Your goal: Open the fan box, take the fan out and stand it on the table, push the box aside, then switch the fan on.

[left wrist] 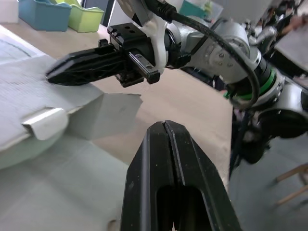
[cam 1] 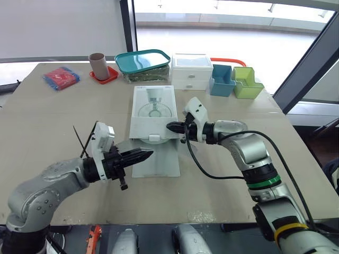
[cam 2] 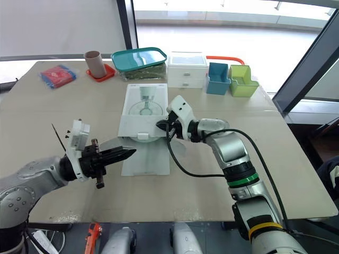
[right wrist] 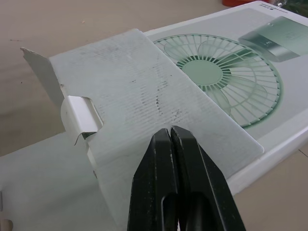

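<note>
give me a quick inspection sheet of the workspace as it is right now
surface: tan table, box at its middle
job's things: white fan box lies flat, its end flap opened out toward the robot; nothing taken out yet
clutter: along the far edge, red packet, brown cup, teal-lidded container, white drawer unit, blue bin, green bin
grippers: left gripper shut, over the flap; right gripper shut, at the box's near right corner
cables: black cable loops from the right wrist over the table
surroundings: window beyond the table
</note>
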